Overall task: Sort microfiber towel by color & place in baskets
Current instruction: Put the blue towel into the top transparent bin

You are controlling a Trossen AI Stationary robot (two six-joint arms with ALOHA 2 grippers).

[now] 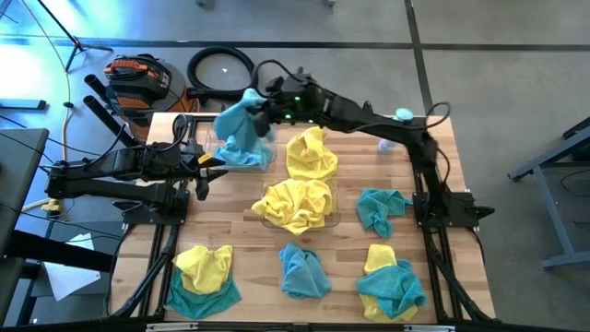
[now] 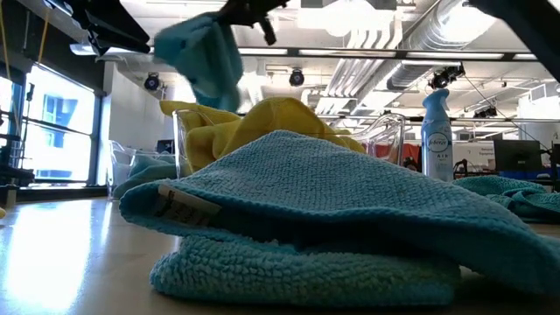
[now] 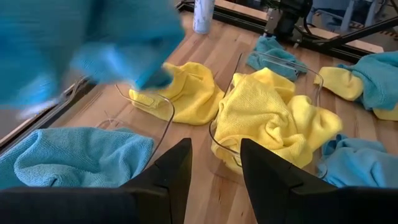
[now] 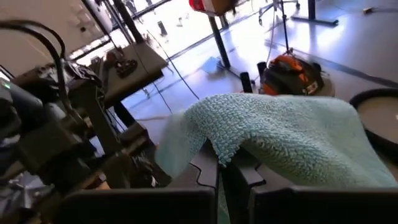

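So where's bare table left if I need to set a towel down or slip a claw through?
Bare wood lies between the left claw and the yellow-filled basket, down to the yellow-and-teal heap. A smaller patch lies by the spray bottle, above the loose teal towel. The front row and centre are crowded; the right claw holds a teal towel over the teal basket.

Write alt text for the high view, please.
From above, the right gripper holds a teal towel over the far-left basket. A second basket mid-table holds yellow towels. The left gripper waits open beside them.
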